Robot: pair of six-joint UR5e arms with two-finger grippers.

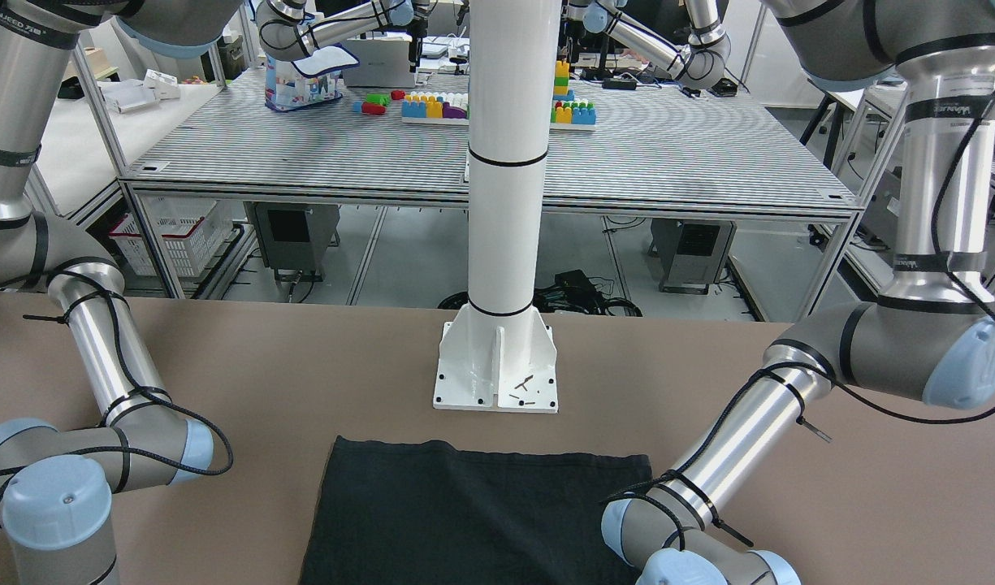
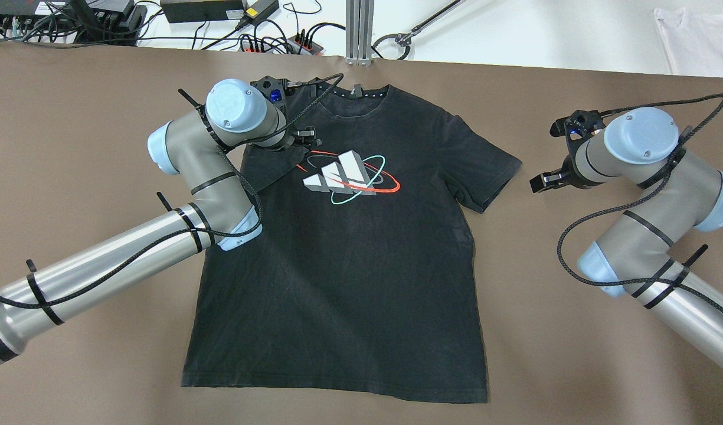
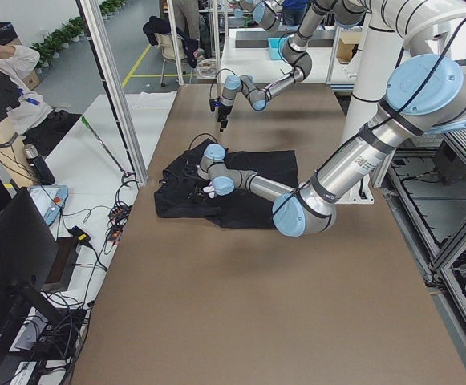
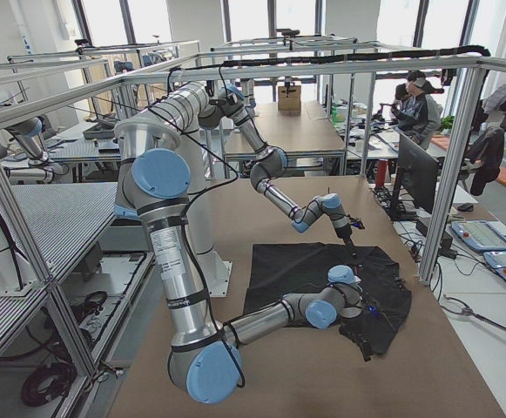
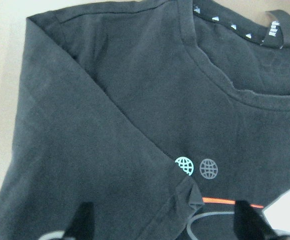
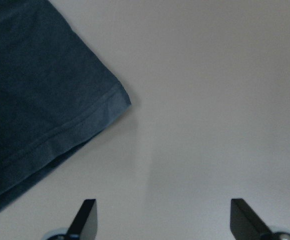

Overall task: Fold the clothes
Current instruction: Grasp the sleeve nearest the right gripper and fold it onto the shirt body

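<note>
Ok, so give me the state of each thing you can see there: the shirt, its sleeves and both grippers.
Black T-shirt: flat on the table, print side up, body unfolded.
Sleeve by the left arm: folded in over the chest.
Other sleeve: spread flat.
Left gripper: open, over the folded sleeve.
Right gripper: open, empty, over bare table beside the other sleeve's hem.
</note>
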